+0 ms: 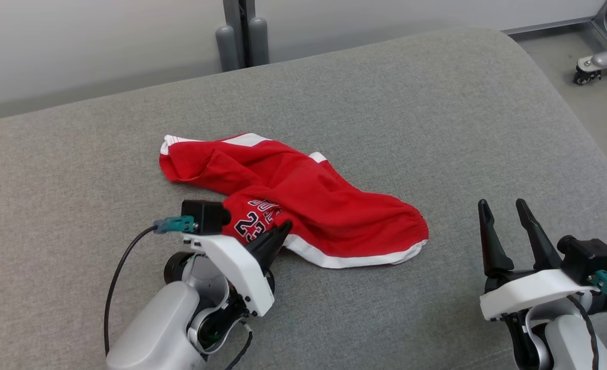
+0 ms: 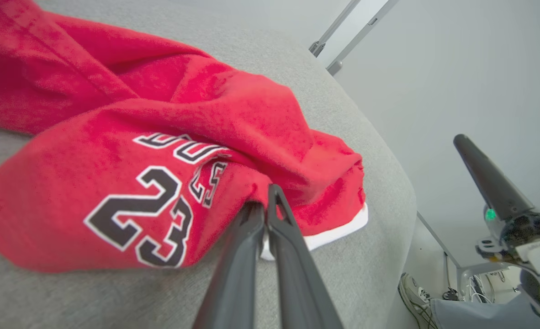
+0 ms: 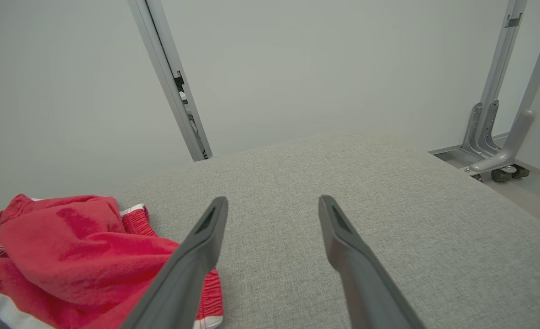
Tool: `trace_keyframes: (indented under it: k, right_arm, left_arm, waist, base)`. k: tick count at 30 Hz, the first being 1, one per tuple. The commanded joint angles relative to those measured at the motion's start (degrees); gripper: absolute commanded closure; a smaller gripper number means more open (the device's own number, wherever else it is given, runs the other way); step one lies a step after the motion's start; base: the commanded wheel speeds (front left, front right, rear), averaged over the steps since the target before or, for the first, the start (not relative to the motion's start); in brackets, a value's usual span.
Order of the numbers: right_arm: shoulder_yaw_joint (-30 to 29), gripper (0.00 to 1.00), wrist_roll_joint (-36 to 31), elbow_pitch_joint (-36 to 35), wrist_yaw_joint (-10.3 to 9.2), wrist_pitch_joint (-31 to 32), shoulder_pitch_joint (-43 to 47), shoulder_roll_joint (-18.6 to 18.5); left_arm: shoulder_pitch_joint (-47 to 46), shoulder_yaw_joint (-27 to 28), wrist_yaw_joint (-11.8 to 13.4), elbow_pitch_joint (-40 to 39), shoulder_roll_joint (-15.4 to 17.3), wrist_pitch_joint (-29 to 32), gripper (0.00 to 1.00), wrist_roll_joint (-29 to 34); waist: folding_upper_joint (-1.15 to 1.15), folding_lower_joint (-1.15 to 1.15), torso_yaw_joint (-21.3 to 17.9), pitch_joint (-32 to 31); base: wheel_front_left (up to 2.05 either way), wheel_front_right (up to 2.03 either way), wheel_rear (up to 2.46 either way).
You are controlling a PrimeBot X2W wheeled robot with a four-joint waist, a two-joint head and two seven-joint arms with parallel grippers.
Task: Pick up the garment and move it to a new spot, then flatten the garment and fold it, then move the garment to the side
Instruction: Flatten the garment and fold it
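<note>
Red garment [image 1: 293,205] with white trim and a black 23 lies crumpled on the grey padded surface [image 1: 411,103], a little left of centre in the head view. At its lower left, the left claw [image 1: 284,227] is clenched on the garment's near edge, beside the number. Well apart to the right, the right claw [image 1: 501,203] stands released above bare fabric, fingers pointing up the view.

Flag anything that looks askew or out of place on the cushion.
The red garment lies crumpled and twisted on the grey cushion, folded over itself so its lettering is creased. The left gripper is shut on its white-trimmed edge. Nothing looks spilled or damaged.
</note>
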Motion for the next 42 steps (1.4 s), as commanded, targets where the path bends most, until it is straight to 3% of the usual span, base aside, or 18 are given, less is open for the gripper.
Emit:
trace_keyframes:
  k: [1,6,12,19,20,21,22,33,37,42]
  right_arm:
    - [-0.08,0.0,-0.17,-0.38,0.01,-0.29,-0.39,0.11]
    - [0.8,0.0,0.02,-0.49,0.01,-0.29,-1.25,0.49]
    - [2.03,0.0,0.62,-0.49,0.01,-0.29,-2.57,1.35]
    - [2.46,0.0,0.35,-0.4,0.01,-0.29,-3.37,1.88]
    - [2.7,0.0,0.24,-0.33,0.01,-0.29,-3.47,1.94]
    - [2.96,0.0,0.2,-0.22,0.01,-0.29,-3.64,1.97]
    - [3.26,0.0,0.22,-0.12,0.01,-0.29,-3.81,2.02]
    - [3.69,0.0,0.12,1.27,0.01,-0.29,-3.14,1.96]
    - [3.49,0.0,0.34,2.02,0.01,-0.29,-2.56,1.21]
    - [3.04,0.0,0.82,2.77,0.01,-0.29,-1.43,0.27]
  left_arm:
    - [-2.33,-0.78,-0.07,-1.25,0.28,0.92,1.0,0.77]
    - [-6.91,-1.97,0.76,-1.02,0.23,2.38,1.0,2.89]
    - [-15.3,-1.27,1.64,6.28,0.19,2.71,1.0,4.66]
    - [-23.3,-3.24,0.4,13.94,-2.16,-0.13,1.0,5.73]
    - [-24.2,-3.88,0.33,14.65,-2.47,-0.64,0.62,5.77]
    - [-24.92,-4.41,0.15,15.33,-2.82,-1.26,0.06,5.46]
    - [-25.47,-4.98,0.04,15.97,-3.11,-2.2,0.0,5.4]
    - [-24.03,-14.17,-0.06,15.05,-3.72,-14.22,0.0,2.58]
    - [-21.23,-16.88,-0.07,13.71,-1.8,-16.09,0.0,0.44]
    - [-16.96,-16.46,-0.07,11.89,1.12,-19.7,0.0,-1.01]
  waist:
    - [0.0,0.0,-0.74,0.82]
    - [0.0,0.0,-2.5,2.27]
    - [0.0,0.0,-5.76,5.27]
    - [0.0,0.0,-7.2,7.59]
    - [0.0,0.0,-7.23,7.71]
    - [0.0,0.0,-7.24,7.77]
    - [0.0,0.0,-7.21,7.74]
    - [0.0,0.0,-2.94,4.67]
    - [0.0,0.0,-0.87,1.57]
    - [0.0,0.0,0.29,-1.53]
  base:
    - [0.0,0.0,0.0]
    - [0.0,0.0,0.0]
    - [0.0,0.0,0.0]
    - [0.0,0.0,0.0]
    - [0.0,0.0,0.0]
    - [0.0,0.0,0.0]
    - [0.0,0.0,0.0]
    - [0.0,0.0,0.0]
    - [0.0,0.0,0.0]
    - [0.0,0.0,0.0]
